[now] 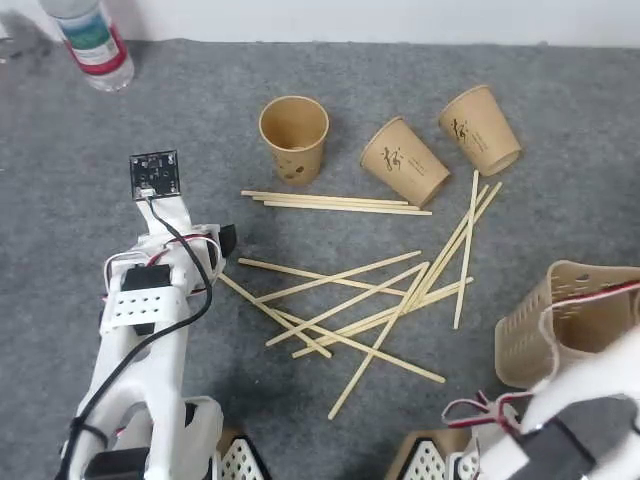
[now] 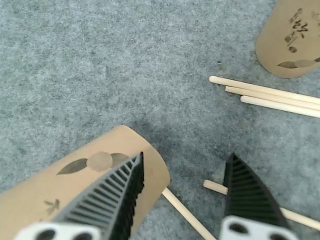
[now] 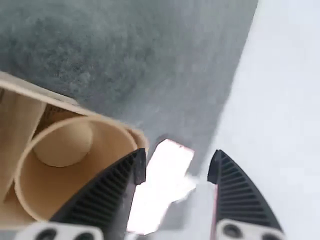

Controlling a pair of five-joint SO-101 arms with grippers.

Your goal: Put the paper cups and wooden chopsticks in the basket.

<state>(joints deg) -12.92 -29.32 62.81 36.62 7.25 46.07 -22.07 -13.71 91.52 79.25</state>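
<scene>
From above, my left arm (image 1: 150, 300) stood over the near-left of the grey felt mat (image 1: 560, 200), aimed at the loose pile. An upright cup (image 1: 293, 135) stood at the far side with two tipped cups (image 1: 404, 160) (image 1: 480, 128) lying beside it. The chopsticks (image 1: 380, 300) lay crossed and fanned between them and me: thin, pale, straight sticks. The basket (image 1: 530, 340), a slatted tan tub, sat near right under my right arm (image 1: 590, 420), handy for drop-offs. A plastic bottle (image 1: 95, 40) stood at the far-left corner.

At my left wrist, my left gripper (image 2: 186, 157) was spread wide, holding nothing. A fallen cup (image 2: 90, 150) lay on its side just behind one ribbed black finger, its smooth brown paper wall curving into the gap. I judged I was placed to close on it. Three parallel sticks (image 2: 270, 95) ended near another cup (image 2: 292, 40), and a single stick (image 2: 185, 212) ran beneath my fingers.

At my right wrist, my right gripper (image 3: 178, 152) was also parted and empty. A stowed cup (image 3: 65, 150) lay mouth toward me against the basket's wall, apparently inside it, so I took that one as delivered.
</scene>
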